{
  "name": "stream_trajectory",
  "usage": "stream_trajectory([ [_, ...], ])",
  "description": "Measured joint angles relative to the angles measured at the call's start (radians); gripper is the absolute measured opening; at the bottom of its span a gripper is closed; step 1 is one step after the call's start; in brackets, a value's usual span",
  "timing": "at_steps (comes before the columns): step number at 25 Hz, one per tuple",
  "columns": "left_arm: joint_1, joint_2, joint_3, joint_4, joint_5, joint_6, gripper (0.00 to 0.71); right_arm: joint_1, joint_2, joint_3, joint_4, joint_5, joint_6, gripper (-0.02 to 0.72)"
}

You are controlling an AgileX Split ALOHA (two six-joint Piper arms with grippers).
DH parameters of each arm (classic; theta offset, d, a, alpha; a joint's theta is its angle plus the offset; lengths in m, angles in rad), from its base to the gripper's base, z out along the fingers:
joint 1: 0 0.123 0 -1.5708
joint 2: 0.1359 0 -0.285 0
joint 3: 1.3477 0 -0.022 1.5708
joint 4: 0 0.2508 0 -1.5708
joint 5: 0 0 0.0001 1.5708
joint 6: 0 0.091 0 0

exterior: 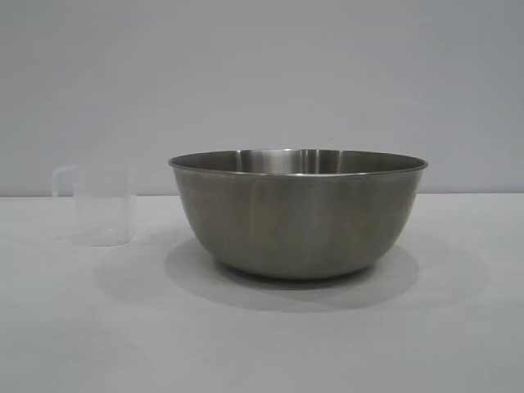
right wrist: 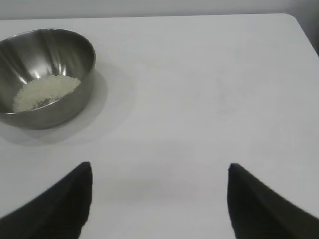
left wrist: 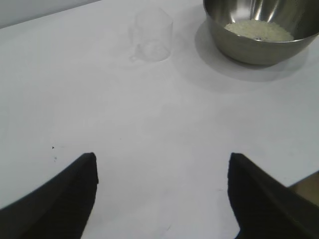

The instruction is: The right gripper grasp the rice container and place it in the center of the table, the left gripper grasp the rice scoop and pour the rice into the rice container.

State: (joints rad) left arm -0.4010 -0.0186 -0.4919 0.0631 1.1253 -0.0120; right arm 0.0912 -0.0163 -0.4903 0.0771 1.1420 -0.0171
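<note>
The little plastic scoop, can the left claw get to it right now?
Probably yes. The left gripper is open and apart from the rice scoop, with only bare table between them; the rice container sits off to the side.

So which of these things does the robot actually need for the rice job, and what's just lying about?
Part of the job:
- rice container, steel bowl
- rice, already inside the bowl
- rice scoop, clear cup standing empty beside the bowl
- left gripper, open, holding nothing
- right gripper, open, holding nothing
- table

Just lying about:
- nothing else is visible
</note>
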Motion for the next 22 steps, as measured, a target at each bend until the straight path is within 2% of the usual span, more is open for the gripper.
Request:
stream_trajectory([
  [9,0.002,0.000,0.000,0.000,-0.001,0.001,0.475,0.004,0.000,0.000,0.000,0.000,0.000,0.484],
  [11,0.026,0.000,0.000,0.000,-0.001,0.001,0.475,0.004,0.000,0.000,0.000,0.000,0.000,0.484],
  [13,0.081,0.000,0.000,0.000,-0.001,0.001,0.475,0.004,0.000,0.000,0.000,0.000,0.000,0.484],
  [19,0.322,0.000,0.000,0.000,-0.002,0.002,0.475,0.004,0.000,0.000,0.000,0.000,0.000,0.484],
  [22,0.386,0.000,0.000,0.000,-0.002,0.002,0.475,0.004,0.000,0.000,0.000,0.000,0.000,0.484],
])
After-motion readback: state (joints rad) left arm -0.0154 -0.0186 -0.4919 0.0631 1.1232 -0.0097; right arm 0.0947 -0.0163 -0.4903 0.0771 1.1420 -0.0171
